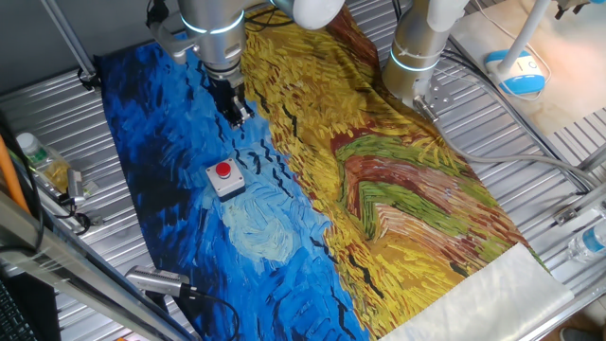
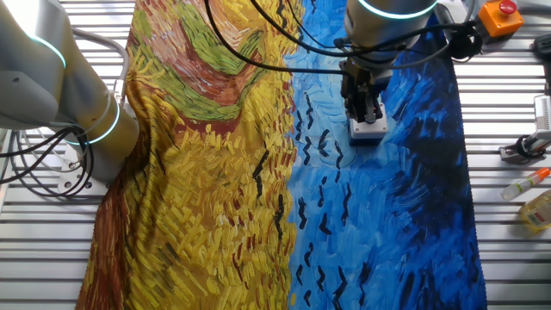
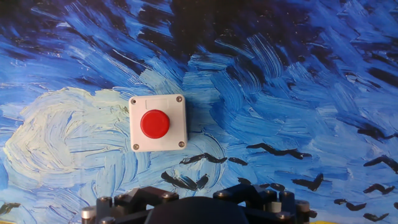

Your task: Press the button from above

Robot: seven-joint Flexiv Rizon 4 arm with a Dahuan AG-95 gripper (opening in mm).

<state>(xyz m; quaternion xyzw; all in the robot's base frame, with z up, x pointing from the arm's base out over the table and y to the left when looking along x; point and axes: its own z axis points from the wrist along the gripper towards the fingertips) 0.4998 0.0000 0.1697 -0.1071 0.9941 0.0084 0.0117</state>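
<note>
The button (image 1: pixel 223 170) is a small round red push-button on a light grey square box that lies on the blue part of the painted cloth (image 1: pixel 284 237). In the hand view the button (image 3: pixel 154 123) sits a little left of centre, seen from above. My gripper (image 1: pixel 237 114) hangs above the cloth, behind the button and apart from it. In the other fixed view my gripper (image 2: pixel 365 110) stands in front of the box (image 2: pixel 368 132) and hides the red cap. The fingertips are closed, with nothing between them.
A second arm's base (image 1: pixel 415 59) stands on the yellow part of the cloth, also in the other fixed view (image 2: pixel 86 112). An orange box with a red knob (image 2: pixel 499 14), a bottle (image 1: pixel 40 159) and small tools (image 2: pixel 527 146) lie on the metal table around the cloth.
</note>
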